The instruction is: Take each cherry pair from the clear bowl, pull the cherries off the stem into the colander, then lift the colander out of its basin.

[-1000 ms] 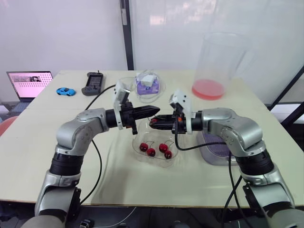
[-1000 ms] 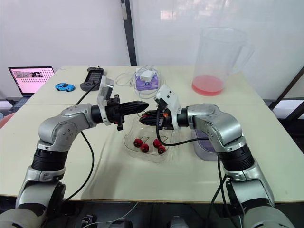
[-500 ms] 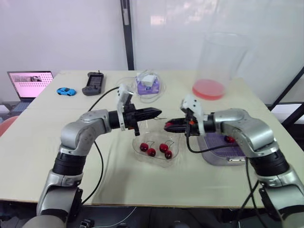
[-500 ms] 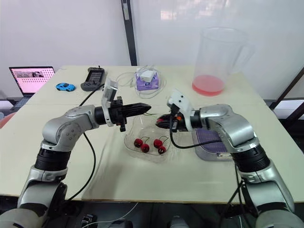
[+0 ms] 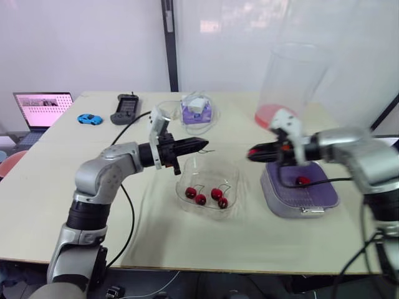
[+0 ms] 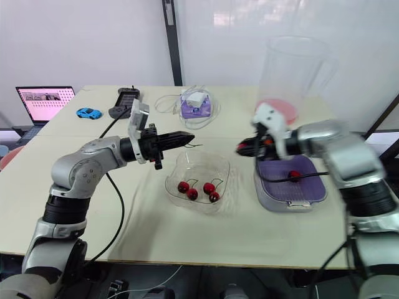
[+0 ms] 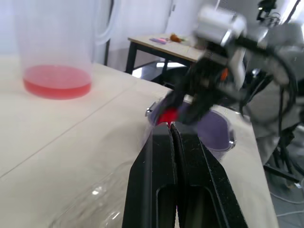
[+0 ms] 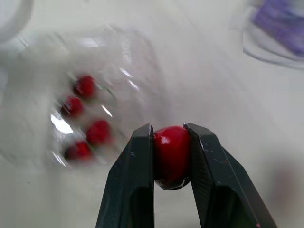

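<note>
The clear bowl [image 5: 189,173] stands mid-table with two cherry pairs [image 5: 207,195] in it. My left gripper [image 5: 203,145] hovers over the bowl's far left rim, shut on a thin stem [image 6: 197,146] that pokes out of its tip. My right gripper [image 5: 252,152] hangs between the bowl and the basin, shut on a single red cherry [image 8: 171,154]. To the right sits the purple colander [image 5: 318,193] in its grey basin [image 5: 302,212], with one loose cherry [image 5: 302,180] inside.
A tall clear pitcher [image 5: 290,81] with a pink base stands behind the colander. At the back are a purple box with a charger [image 5: 196,111], a black controller [image 5: 126,108], a blue toy car [image 5: 90,118] and a laptop [image 5: 42,106].
My right gripper has pulled away to the right with the cherry, from over the bowl to the colander's left side. The left gripper has stayed over the bowl.
</note>
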Robot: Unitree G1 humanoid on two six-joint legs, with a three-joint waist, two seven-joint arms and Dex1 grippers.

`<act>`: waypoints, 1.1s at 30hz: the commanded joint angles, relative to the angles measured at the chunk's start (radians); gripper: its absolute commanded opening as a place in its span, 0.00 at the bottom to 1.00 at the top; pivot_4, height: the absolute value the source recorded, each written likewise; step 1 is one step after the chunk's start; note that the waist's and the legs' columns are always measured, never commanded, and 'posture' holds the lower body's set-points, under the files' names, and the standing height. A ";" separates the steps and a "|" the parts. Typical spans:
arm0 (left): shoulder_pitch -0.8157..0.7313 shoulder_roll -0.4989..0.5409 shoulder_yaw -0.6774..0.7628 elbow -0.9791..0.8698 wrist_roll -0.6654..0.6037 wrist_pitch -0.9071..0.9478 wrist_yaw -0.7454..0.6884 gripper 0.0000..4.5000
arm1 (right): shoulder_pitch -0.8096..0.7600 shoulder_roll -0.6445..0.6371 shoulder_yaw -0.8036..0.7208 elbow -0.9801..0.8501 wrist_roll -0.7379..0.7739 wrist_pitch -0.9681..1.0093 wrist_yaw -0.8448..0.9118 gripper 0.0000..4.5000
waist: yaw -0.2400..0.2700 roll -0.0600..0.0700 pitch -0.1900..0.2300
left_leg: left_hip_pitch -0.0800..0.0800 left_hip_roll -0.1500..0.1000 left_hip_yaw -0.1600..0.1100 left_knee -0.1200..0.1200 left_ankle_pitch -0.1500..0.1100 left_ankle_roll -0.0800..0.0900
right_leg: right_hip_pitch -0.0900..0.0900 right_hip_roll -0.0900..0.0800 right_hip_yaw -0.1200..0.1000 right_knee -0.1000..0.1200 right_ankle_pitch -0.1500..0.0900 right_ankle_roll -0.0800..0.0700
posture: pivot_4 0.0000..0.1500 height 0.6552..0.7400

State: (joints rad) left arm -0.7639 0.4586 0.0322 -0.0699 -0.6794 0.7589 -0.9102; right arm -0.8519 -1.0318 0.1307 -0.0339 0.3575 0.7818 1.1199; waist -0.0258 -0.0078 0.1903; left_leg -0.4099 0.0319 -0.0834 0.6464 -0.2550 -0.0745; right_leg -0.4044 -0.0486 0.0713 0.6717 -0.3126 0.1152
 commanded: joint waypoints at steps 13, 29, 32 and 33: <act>0.071 0.047 0.058 -0.107 -0.045 0.019 0.056 0.00 | 0.226 -0.116 -0.012 0.013 -0.108 -0.102 0.074 0.34 | -0.011 0.000 0.000 | 0.001 0.000 0.000 0.000 0.000 0.000 | 0.001 0.000 0.000 0.000 0.000 0.000 | 1.00 0.92; 0.157 0.115 0.153 -0.146 -0.056 0.005 0.097 0.00 | -0.193 -0.001 -0.166 -0.037 0.238 0.123 0.215 0.99 | -0.022 0.001 0.000 | 0.002 0.002 0.000 -0.002 0.000 0.000 | 0.001 0.002 0.001 0.000 0.000 0.000 | 1.00 0.92; 0.220 0.142 0.213 -0.169 -0.059 0.000 0.126 0.00 | -0.275 0.117 -0.142 -0.050 0.292 0.159 0.189 0.99 | -0.020 0.001 0.000 | 0.002 0.002 0.000 -0.002 0.000 0.000 | 0.000 0.002 0.001 0.000 0.000 0.000 | 1.00 0.92; 0.249 0.147 0.241 -0.177 -0.062 -0.005 0.139 0.00 | -0.290 0.148 -0.131 -0.045 0.295 0.159 0.182 0.99 | -0.019 0.001 0.000 | 0.001 0.002 0.000 -0.001 0.000 0.000 | 0.000 0.002 0.001 0.001 0.000 0.000 | 1.00 0.92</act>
State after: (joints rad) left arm -0.5320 0.5882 0.2053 -0.2075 -0.7290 0.7756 -0.7913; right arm -1.1011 -0.8957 0.0130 -0.0570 0.6221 0.9346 1.3174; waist -0.0444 -0.0066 0.1907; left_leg -0.4089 0.0335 -0.0832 0.6449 -0.2550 -0.0745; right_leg -0.4048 -0.0473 0.0718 0.6723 -0.3125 0.1151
